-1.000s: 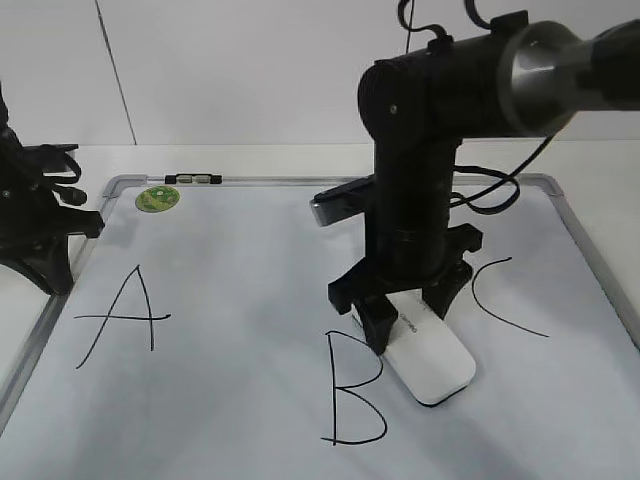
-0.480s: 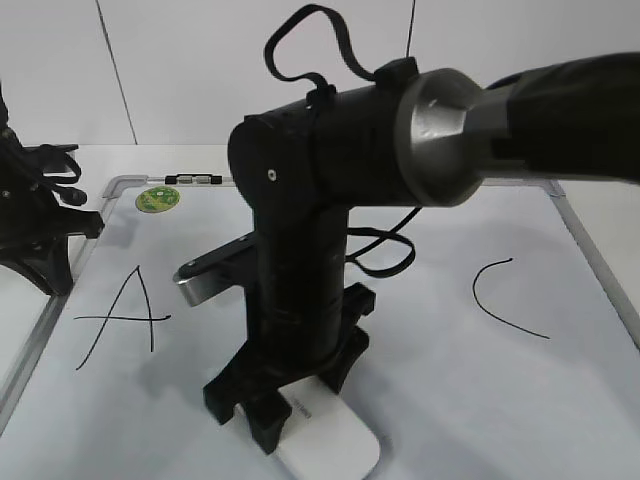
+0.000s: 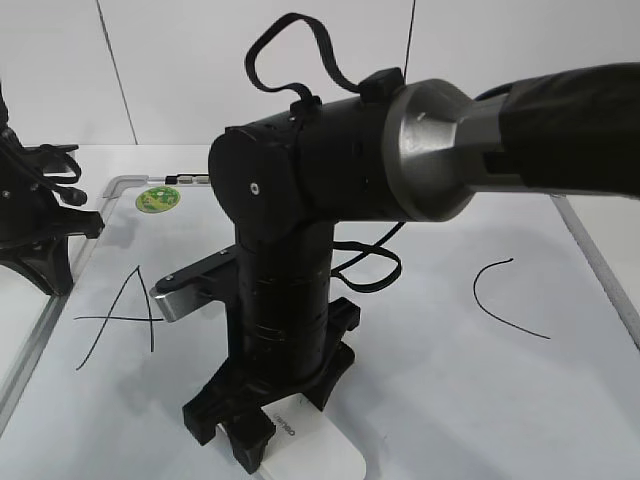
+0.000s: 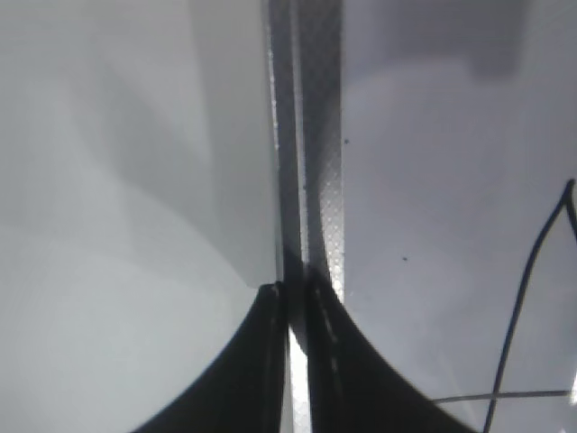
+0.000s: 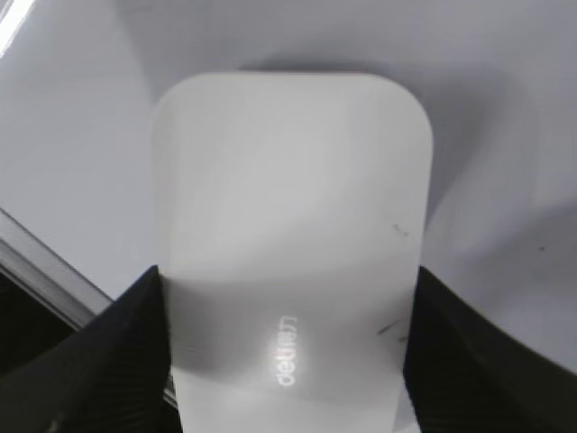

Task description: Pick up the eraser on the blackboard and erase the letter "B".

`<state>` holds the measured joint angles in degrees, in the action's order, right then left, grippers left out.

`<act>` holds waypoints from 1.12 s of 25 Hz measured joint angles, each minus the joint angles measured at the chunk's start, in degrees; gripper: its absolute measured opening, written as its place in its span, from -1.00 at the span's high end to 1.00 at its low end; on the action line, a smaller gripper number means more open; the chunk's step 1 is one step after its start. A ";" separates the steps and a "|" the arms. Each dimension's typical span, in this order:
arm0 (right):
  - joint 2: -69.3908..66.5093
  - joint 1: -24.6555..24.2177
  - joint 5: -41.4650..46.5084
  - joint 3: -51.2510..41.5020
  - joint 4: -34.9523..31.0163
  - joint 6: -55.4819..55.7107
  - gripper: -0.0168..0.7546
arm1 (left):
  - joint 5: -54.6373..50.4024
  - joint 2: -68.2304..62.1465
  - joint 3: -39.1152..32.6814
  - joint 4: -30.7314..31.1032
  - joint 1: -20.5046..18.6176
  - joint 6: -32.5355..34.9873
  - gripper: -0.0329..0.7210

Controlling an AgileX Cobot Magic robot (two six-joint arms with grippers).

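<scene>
My right gripper point(image 3: 278, 428) is shut on the white eraser point(image 3: 318, 456) and holds it flat on the blackboard point(image 3: 450, 400) near the front edge. In the right wrist view the eraser point(image 5: 288, 234) fills the middle, with the black jaws point(image 5: 288, 361) pressed against its two long sides. The letter "B" does not show: it has been wiped off. My left gripper point(image 3: 50, 268) rests at the board's left edge. In the left wrist view its jaws point(image 4: 296, 298) are shut and empty over the silver frame point(image 4: 320, 180).
The black "A" point(image 3: 122, 315) is at the left and the black "C" point(image 3: 505, 300) at the right. A round green sticker point(image 3: 158, 199) sits at the back left corner, with a small clip point(image 3: 190, 179) on the frame behind it. The board's frame point(image 5: 45, 271) shows beside the eraser.
My right arm has slid the eraser left and toward the front, across the place of the "B", which showed a second ago and no longer shows. The left arm has not moved.
</scene>
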<state>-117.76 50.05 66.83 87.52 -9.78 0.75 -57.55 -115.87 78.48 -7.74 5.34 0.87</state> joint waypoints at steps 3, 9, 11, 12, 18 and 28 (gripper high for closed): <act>0.00 -0.34 -0.49 0.00 1.03 0.67 -0.47 | 0.00 0.00 0.00 0.00 0.00 0.00 0.86; 0.09 -5.18 -1.35 0.00 1.19 1.01 -0.47 | 0.00 0.00 0.00 0.00 0.00 0.00 0.86; 0.09 -7.65 -1.74 0.00 1.43 1.04 -0.47 | 0.00 0.00 0.00 0.00 0.00 0.00 0.86; 0.09 -9.03 -1.94 0.00 1.83 1.13 -0.47 | 0.00 0.00 0.00 0.00 0.00 0.00 0.86; 0.22 -16.37 -2.19 0.00 3.29 1.16 -0.47 | 0.00 0.00 0.00 0.00 0.00 0.00 0.86; 3.19 -18.85 -5.27 -3.88 1.61 -2.28 -0.47 | 0.00 0.00 0.00 0.00 0.00 0.00 0.86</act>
<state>-114.56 31.19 61.56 83.64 -8.17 -1.54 -57.55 -115.87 78.48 -7.74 5.34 0.87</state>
